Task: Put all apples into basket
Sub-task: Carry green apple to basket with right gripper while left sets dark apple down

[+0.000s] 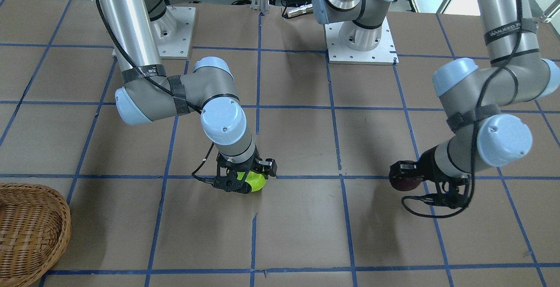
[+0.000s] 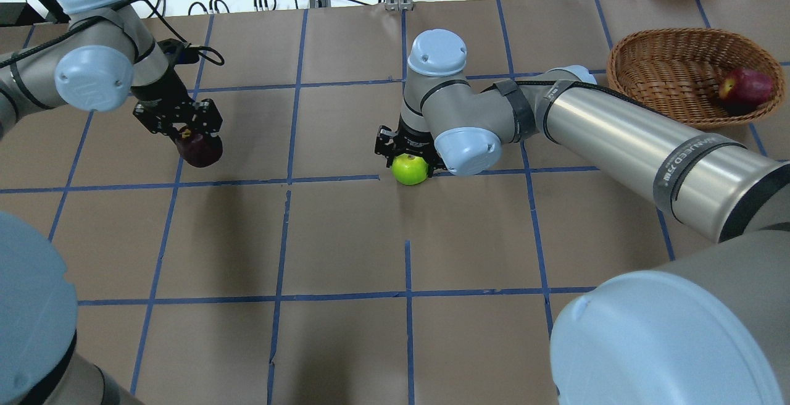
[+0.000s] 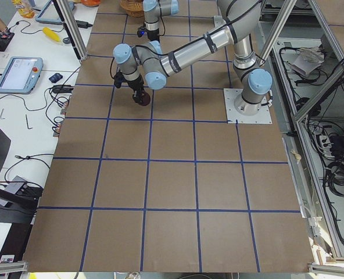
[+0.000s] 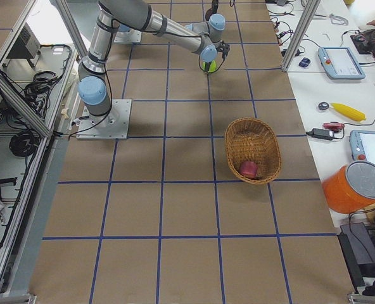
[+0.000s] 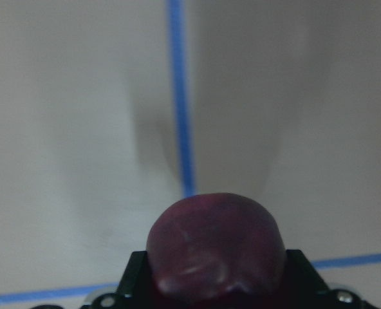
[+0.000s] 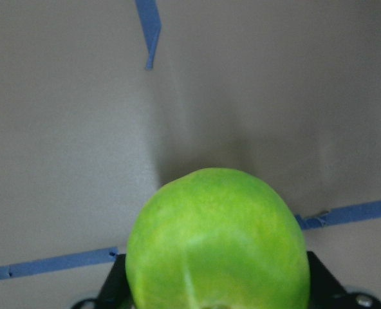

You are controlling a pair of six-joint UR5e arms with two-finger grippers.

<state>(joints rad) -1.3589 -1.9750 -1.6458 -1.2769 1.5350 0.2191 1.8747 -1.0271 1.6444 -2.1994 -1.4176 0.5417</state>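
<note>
Right fingers (image 1: pixel 227 184) are closing on green apple (image 2: pixel 410 169) at tabletop (image 2: pixel 345 238) centre; left fingers (image 2: pixel 210 120) are clamping maroon apple (image 2: pixel 199 150), well apart from basket (image 2: pixel 660 78). Red apple (image 2: pixel 745 87) is lying in basket: one done, two awaiting transfer.

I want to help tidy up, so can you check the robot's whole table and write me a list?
Surface: brown paper table top with blue tape squares.
Job's things: round brown wicker basket holds the streaky red apple; the lime green apple and dark maroon apple are outside it.
Clutter: orange bucket and yellow banana-shaped thing on the side bench.
Grippers: left gripper has its fingers shut on the dark maroon apple; right gripper is closing on the lime green apple.
Cables: black cable loops off the left wrist.
Surroundings: metal frame post.
</note>
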